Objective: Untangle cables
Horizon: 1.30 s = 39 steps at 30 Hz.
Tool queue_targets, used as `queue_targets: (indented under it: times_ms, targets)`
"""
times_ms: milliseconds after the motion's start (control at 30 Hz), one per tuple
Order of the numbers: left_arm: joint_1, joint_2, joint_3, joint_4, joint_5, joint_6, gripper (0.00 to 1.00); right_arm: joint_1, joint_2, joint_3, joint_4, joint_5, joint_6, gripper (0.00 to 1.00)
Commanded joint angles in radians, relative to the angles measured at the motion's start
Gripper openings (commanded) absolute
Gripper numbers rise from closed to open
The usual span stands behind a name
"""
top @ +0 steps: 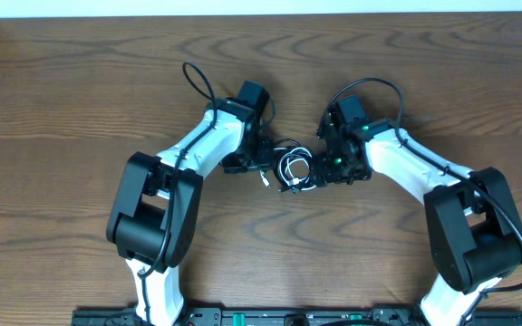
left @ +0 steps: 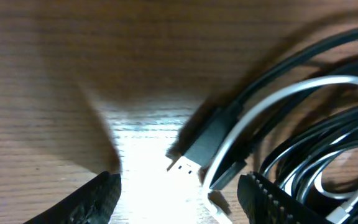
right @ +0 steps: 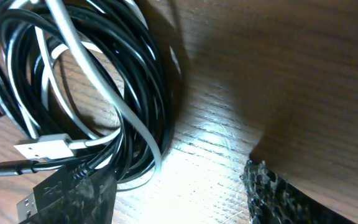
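The left gripper [left: 178, 190] stands spread, its jaws apart over bare wood, with a black plug [left: 205, 140] lying on the wood between them; the right gripper [right: 179, 186] is likewise spread, one jaw just beside a white plug [right: 42, 149]. Between the two grippers, near the middle of the wooden table [top: 80, 100], the cables [top: 292, 169] lie in a tight coil of black and white loops; neither gripper pinches them.

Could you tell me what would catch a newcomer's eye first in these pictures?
The tangled bundle of black and white cables at the middle of the wooden table stands out first. The left tool and right tool flank it closely, both open. A black USB plug lies just before the left tool's fingers.
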<state>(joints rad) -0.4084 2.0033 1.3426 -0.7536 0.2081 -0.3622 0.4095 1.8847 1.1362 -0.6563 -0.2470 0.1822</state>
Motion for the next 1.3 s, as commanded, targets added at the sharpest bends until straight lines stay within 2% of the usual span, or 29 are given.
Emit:
queue_targets:
  times_ms: [0,167,400,567,900,1100,1267]
  targets:
    - [-0.011,0.017,0.002,0.0,-0.045,0.013,0.66,0.015,0.04,-0.028,-0.006,0.107,-0.008,0.65]
    - [-0.021,0.017,-0.01,0.019,-0.161,0.013,0.66,0.02,0.04,-0.028,-0.006,0.114,-0.008,0.67]
    - [-0.021,0.017,-0.029,0.05,-0.164,0.013,0.66,0.032,0.04,-0.028,-0.021,0.19,-0.024,0.71]
    - [-0.021,0.017,-0.03,0.058,-0.169,0.014,0.66,0.043,0.04,-0.028,0.002,0.262,-0.061,0.8]
    - [-0.021,0.019,-0.03,0.188,-0.179,0.19,0.66,0.043,0.04,-0.028,0.085,0.275,-0.079,0.83]
    - [-0.02,0.019,-0.03,0.195,-0.353,0.209,0.66,0.043,0.04,-0.028,0.089,0.296,-0.162,0.83]
    - [-0.019,0.019,-0.03,0.214,-0.359,0.243,0.66,0.043,0.04,-0.028,0.093,0.389,-0.162,0.84]
